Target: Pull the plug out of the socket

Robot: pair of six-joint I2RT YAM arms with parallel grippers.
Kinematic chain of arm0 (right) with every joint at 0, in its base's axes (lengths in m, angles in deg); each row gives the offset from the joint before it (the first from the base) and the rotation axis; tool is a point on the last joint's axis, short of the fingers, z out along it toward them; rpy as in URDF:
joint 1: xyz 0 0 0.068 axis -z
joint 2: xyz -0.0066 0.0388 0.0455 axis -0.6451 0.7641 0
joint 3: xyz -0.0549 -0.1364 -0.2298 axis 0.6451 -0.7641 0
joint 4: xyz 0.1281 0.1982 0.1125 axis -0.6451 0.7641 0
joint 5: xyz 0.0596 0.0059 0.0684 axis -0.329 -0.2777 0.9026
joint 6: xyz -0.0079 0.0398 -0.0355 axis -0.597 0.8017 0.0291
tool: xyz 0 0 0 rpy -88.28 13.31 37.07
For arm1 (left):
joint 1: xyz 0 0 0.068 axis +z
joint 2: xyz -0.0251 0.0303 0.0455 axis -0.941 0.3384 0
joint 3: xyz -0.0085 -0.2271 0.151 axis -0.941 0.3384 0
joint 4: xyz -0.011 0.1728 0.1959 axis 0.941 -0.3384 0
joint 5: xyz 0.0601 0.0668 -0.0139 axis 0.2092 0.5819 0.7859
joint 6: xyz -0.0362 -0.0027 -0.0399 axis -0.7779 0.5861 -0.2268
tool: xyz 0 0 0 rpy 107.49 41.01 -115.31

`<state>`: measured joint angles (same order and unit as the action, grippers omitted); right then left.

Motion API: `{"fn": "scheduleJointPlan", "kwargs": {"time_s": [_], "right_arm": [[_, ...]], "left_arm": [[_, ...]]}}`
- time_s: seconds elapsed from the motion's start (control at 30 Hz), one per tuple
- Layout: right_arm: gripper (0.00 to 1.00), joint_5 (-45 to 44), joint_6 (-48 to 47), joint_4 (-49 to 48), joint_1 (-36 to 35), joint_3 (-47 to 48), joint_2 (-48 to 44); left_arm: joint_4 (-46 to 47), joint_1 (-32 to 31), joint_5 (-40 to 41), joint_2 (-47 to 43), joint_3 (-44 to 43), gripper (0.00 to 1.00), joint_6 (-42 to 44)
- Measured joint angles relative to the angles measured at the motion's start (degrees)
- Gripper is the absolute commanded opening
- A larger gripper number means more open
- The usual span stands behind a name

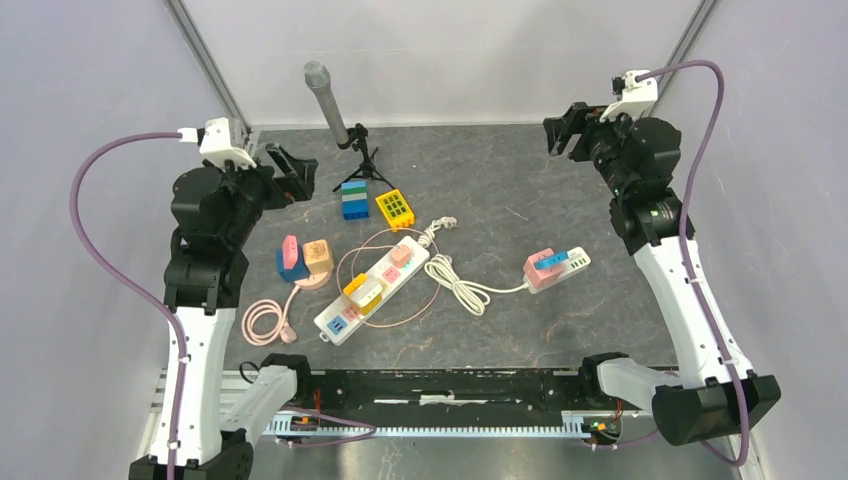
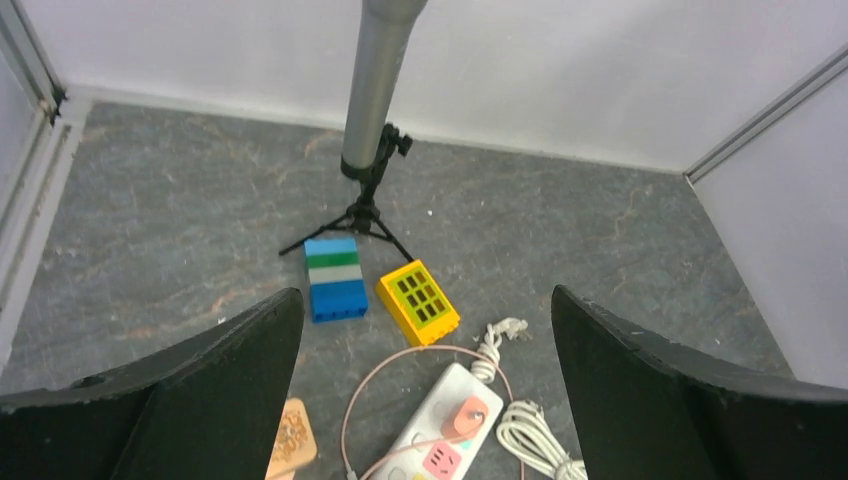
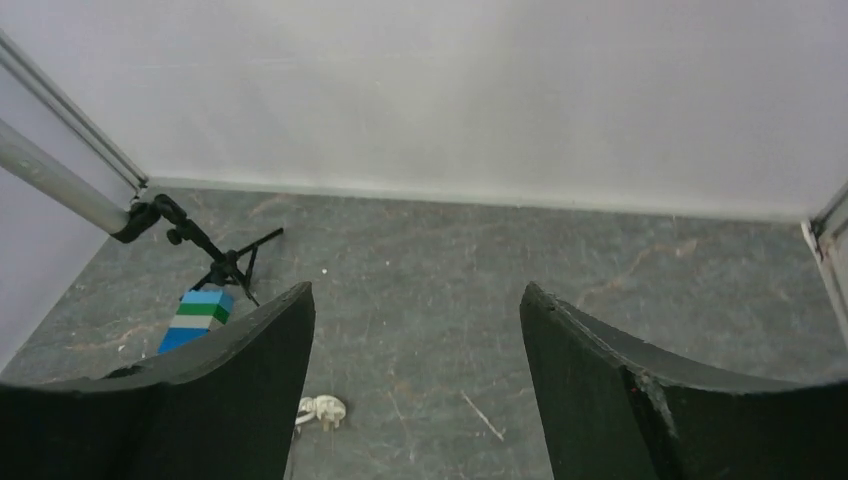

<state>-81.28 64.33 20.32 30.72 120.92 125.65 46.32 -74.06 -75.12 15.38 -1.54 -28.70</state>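
A long white power strip [image 1: 372,282] lies at the table's middle, carrying an orange-pink plug [image 1: 401,255] and a yellow-and-white one. The left wrist view shows the strip's far end [image 2: 440,420] with the orange-pink plug [image 2: 465,415]. To the right, a small pink socket block [image 1: 556,268] holds a blue plug [image 1: 557,258]. My left gripper [image 1: 290,170] [image 2: 425,292] hangs open at the back left, well above and behind the strip. At the back right my right gripper [image 1: 560,130] [image 3: 417,287] is open over bare table, holding nothing.
A microphone on a small tripod [image 1: 330,100] stands at the back. In front of it sit a blue-green brick stack [image 1: 354,198] and a yellow block [image 1: 395,208]. Left of the strip are stacked adapters [image 1: 290,258] and a coiled pink cable [image 1: 265,322]. A bundled white cord [image 1: 460,285] lies between the sockets.
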Motion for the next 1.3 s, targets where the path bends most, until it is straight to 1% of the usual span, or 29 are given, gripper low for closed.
{"fn": "scheduleJointPlan", "kwargs": {"time_s": [0.1, 0.2, 0.33, 0.47, 0.6, 0.7, 0.77, 0.9, 0.97, 1.07, 1.17, 1.3], "right_arm": [[0.89, -2.62, 1.01, 3.63, -0.02, 0.09, 1.14], [0.96, -8.17, 1.53, 9.66, 0.02, 1.79, 3.48], [0.97, -14.25, 1.84, 15.21, 0.66, 1.64, 4.68], [0.96, -15.96, 1.62, 17.62, 1.27, 0.87, 4.35], [0.95, -16.0, 1.86, 23.56, 1.33, 2.84, 7.28], [0.93, -17.4, 3.17, 28.39, 1.27, 4.33, 10.91], [0.9, -18.36, 4.59, 31.95, 1.33, 3.85, 11.96], [0.85, -18.99, 8.68, 36.61, 1.33, -0.68, 10.91], [0.84, -18.14, 10.78, 38.05, 1.33, -3.48, 10.12], [0.84, -14.58, 14.21, 39.63, 1.33, -8.31, 8.22], [0.84, -11.52, 17.86, 41.18, 1.25, -12.7, 5.29], [0.83, -9.68, 23.32, 42.03, 1.2, -17.05, 1.07]], "left_arm": [[-1.01, 0.0, -0.09, -1.27, 1.84, 1.0, -1.22], [-1.97, 0.0, -0.17, -2.21, 2.97, 1.0, -3.08], [-4.55, 0.0, 0.04, -3.06, 6.49, 1.0, -7.8], [-5.25, 0.02, -1.9, -3.98, 11.17, 1.0, -9.53], [-1.99, 0.15, -13.25, -5.42, 16.61, 1.0, -9.49], [0.31, -0.76, -19.93, -3.96, 17.44, 1.0, -9.49], [2.75, -2.99, -22.62, -2.05, 17.44, 1.0, -9.49], [6.84, -10.32, -25.59, 1.81, 17.46, 1.0, -9.49], [8.72, -13.31, -25.73, 3.61, 17.57, 1.0, -9.51], [10.97, -17.03, -25.42, 6.34, 17.77, 1.0, -9.51], [12.83, -19.71, -24.85, 9.01, 17.77, 1.0, -9.49], [13.77, -22.75, -23.19, 12.74, 17.75, 1.0, -9.44]]}}
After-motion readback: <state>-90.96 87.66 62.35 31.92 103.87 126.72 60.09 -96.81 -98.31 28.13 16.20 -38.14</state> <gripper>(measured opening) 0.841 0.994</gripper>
